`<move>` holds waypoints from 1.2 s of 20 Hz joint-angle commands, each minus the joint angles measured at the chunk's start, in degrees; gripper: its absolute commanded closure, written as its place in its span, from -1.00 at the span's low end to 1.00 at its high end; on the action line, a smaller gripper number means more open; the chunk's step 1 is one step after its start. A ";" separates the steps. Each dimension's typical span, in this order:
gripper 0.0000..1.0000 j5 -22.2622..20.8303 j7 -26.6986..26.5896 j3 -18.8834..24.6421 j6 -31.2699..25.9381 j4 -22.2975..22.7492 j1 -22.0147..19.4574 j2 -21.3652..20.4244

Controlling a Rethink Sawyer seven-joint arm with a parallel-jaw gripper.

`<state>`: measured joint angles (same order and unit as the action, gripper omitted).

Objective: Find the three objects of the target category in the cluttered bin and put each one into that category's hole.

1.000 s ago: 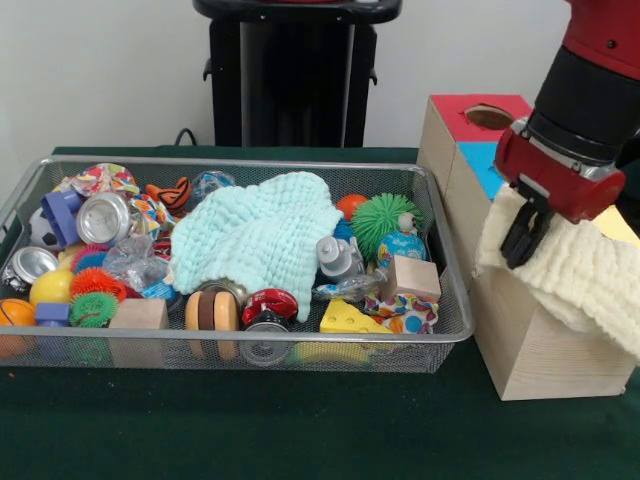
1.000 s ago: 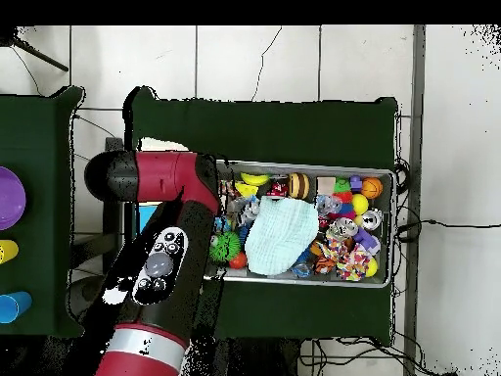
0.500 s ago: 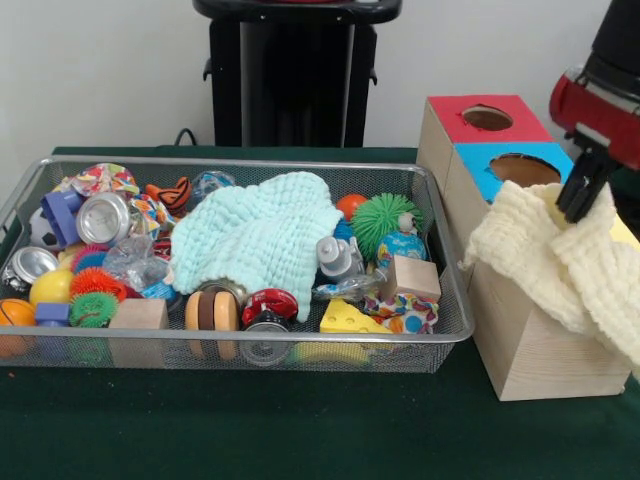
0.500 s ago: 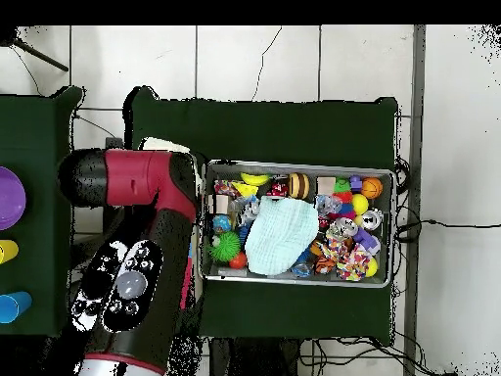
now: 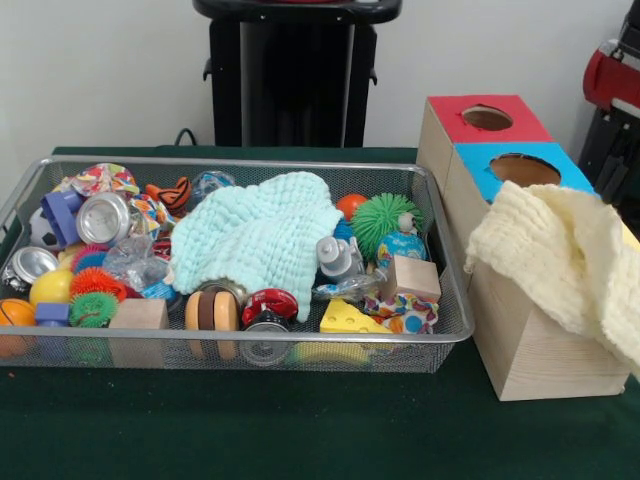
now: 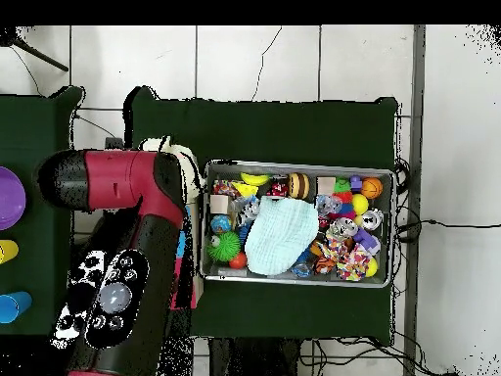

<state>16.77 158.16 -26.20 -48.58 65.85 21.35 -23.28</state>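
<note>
A cream muslin cloth (image 5: 560,260) lies loose over the near end of the wooden sorting box (image 5: 530,350) and hangs down its right side. The box's red hole (image 5: 487,118) and blue hole (image 5: 525,168) stay uncovered. A mint muslin cloth (image 5: 255,240) lies bunched over toys in the middle of the wire bin (image 5: 250,345). My gripper (image 5: 603,150) shows only partly at the right edge of the front view, reaching down behind the edge of the cream cloth. In the overhead view my arm (image 6: 127,255) hides the box, with a bit of cream cloth (image 6: 181,159) peeking out.
The bin holds several toys: a green spiky ball (image 5: 385,218), a wooden cube (image 5: 410,278), a cheese wedge (image 5: 345,318), a metal can (image 5: 102,218), small balls. A black stand (image 5: 295,70) rises behind the bin. Green cloth covers the table (image 5: 300,420).
The gripper has stayed shut at the cream cloth and drawn up and to the right, almost out of the front view. The cloth still lies on the box. Overhead, the arm swung left.
</note>
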 commanded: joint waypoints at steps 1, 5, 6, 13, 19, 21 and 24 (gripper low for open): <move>1.00 0.10 7.84 3.81 -1.72 7.12 -1.62 2.13; 1.00 -0.18 8.46 3.35 -1.05 6.32 -1.54 3.14; 1.00 -0.20 8.79 3.20 -0.89 5.89 -1.53 3.61; 1.00 0.64 11.97 2.80 -0.73 2.95 -0.82 7.08; 1.00 1.04 12.82 2.36 0.09 3.25 -0.09 7.65; 1.00 1.07 12.77 2.20 0.43 3.48 0.02 7.62; 1.00 1.21 12.99 1.96 0.41 3.28 0.24 7.92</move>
<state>16.79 158.16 -26.23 -48.56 65.83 21.59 -17.98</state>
